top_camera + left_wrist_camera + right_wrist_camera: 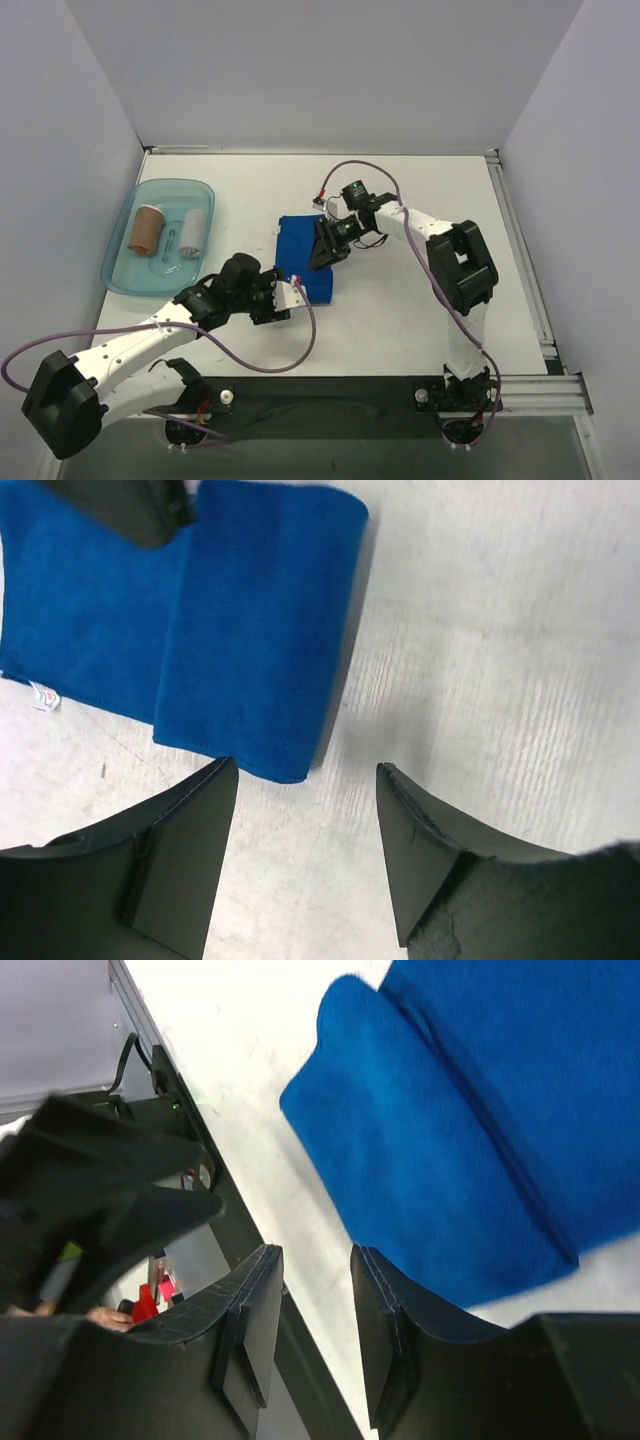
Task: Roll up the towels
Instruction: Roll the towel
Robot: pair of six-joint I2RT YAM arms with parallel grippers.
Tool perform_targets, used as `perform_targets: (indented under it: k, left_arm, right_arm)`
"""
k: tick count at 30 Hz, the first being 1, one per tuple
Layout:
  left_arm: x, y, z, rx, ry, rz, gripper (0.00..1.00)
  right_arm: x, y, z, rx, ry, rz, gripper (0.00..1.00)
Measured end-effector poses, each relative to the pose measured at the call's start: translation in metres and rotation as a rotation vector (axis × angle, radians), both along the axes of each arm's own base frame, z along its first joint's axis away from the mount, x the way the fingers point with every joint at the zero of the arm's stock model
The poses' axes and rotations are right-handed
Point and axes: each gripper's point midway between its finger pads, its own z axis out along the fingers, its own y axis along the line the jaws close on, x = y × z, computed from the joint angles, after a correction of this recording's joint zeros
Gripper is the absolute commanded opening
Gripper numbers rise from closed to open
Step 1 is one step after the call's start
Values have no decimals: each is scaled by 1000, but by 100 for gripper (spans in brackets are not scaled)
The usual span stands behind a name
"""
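Just ahead of the left gripper (305, 768), the blue towel (250, 630).

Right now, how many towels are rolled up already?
Two look done: the tan roll and the white roll lie in the tray. The blue towel is started, one edge folded over, with the left gripper and right gripper open close by. Rolling it up is left.

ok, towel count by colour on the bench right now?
blue towel: 1
tan towel: 1, rolled, in the clear teal tray
white towel: 1, rolled, same tray
Total: 3
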Motion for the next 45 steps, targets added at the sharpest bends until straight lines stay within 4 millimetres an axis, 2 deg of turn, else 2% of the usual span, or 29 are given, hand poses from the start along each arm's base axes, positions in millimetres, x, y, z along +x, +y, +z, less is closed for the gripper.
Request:
perform_targets:
  k: [5,8,11,13,21,23,25,26,27,30,34,37,38,41,45]
  left_arm:
    - [-5,-8,-23,167,-124,-126,68]
    - [-6,-13,-39,230,-198,-196,70]
    - [-11,-8,-63,313,-238,-259,70]
    - [-9,-7,-73,355,-262,-286,70]
    - [23,-26,-70,345,-406,-232,68]
    - [31,-30,-70,345,-428,-206,64]
    - [37,-33,-72,347,-434,-183,52]
    - [38,-34,-73,348,-424,-177,47]
    - [37,-34,-75,350,-408,-172,35]
    - [26,-36,-79,358,-298,-193,34]
    - [12,-44,-72,321,-134,-226,22]
    - [-3,-46,-69,294,-6,-253,17]
    - [-9,-47,-69,286,41,-266,15]
    - [-30,-42,-74,272,210,-296,14]
    - [-39,-38,-74,238,387,-302,13]
  right_arm:
    - [3,24,-22,-9,12,27,30]
    - [-2,29,-41,-33,44,36,29]
    - [-4,29,-59,-56,77,37,29]
    - [-6,29,-63,-51,102,39,29]
    - [-6,30,-64,-41,95,50,26]
    - [-7,29,-66,-35,100,51,25]
    - [-7,28,-66,-26,102,52,24]
    - [-8,28,-67,-22,102,54,24]
    - [-8,27,-67,-20,101,56,24]
    - [-9,26,-67,-15,104,59,23]
    - [-14,22,-66,-21,129,62,25]
    - [-15,15,-59,-31,118,62,32]
    - [-14,11,-56,-35,103,57,37]
    - [0,-9,-39,-43,35,24,44]
    - [31,-52,8,-24,-101,-64,45]
